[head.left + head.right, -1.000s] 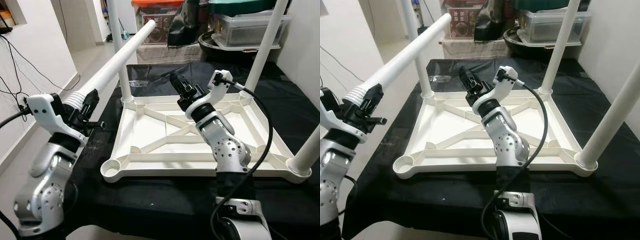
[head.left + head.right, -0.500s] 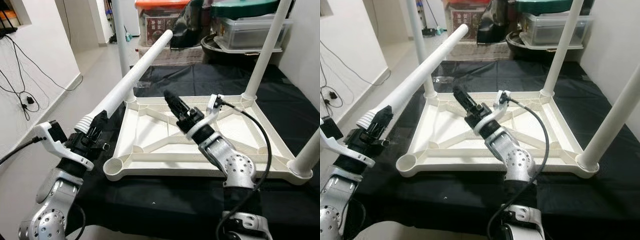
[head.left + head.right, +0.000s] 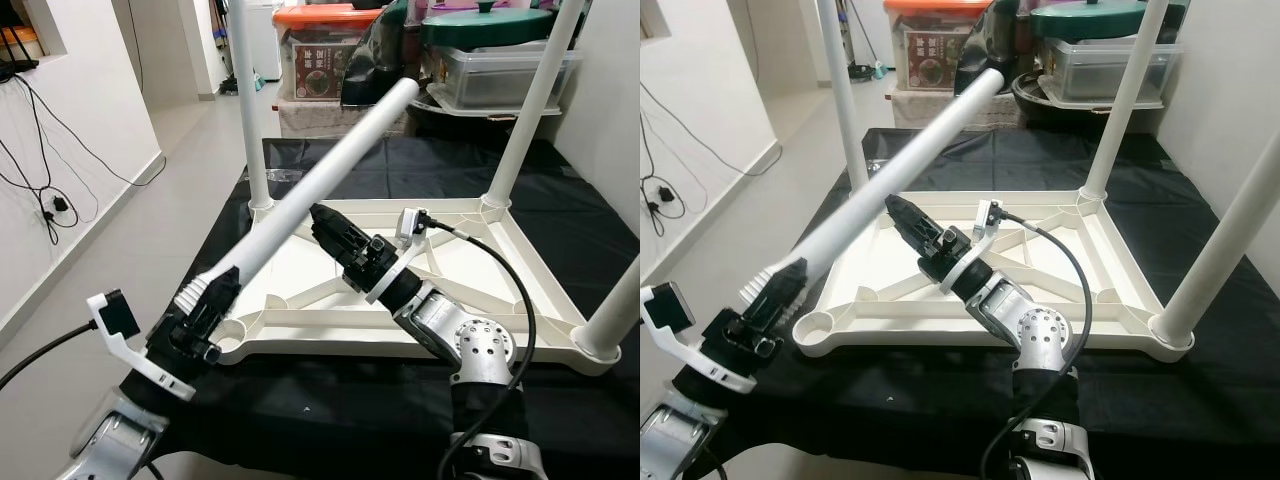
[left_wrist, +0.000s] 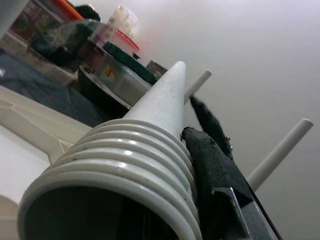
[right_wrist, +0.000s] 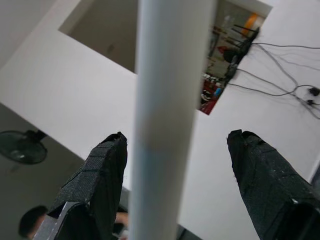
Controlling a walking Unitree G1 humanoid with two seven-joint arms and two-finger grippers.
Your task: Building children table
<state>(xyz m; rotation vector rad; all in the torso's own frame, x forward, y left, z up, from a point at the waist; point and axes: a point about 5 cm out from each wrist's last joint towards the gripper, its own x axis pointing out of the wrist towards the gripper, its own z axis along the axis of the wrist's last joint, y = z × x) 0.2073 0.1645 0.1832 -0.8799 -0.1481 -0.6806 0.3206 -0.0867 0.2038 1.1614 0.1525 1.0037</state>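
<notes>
Left gripper point(image 3: 205, 318) pinches the threaded end of the loose table leg point(image 3: 310, 187) above the upturned tabletop's point(image 3: 520, 262) near-left corner socket point(image 3: 232, 334); right gripper point(image 3: 332, 232) spread beneath. Tilted, it could cross-thread.

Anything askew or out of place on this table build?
One white plastic leg slants loose, held at its threaded end by the left gripper, while three legs stand upright in the upturned white tabletop. Its near-left corner socket sits empty. The right gripper straddles the leg, open.
</notes>
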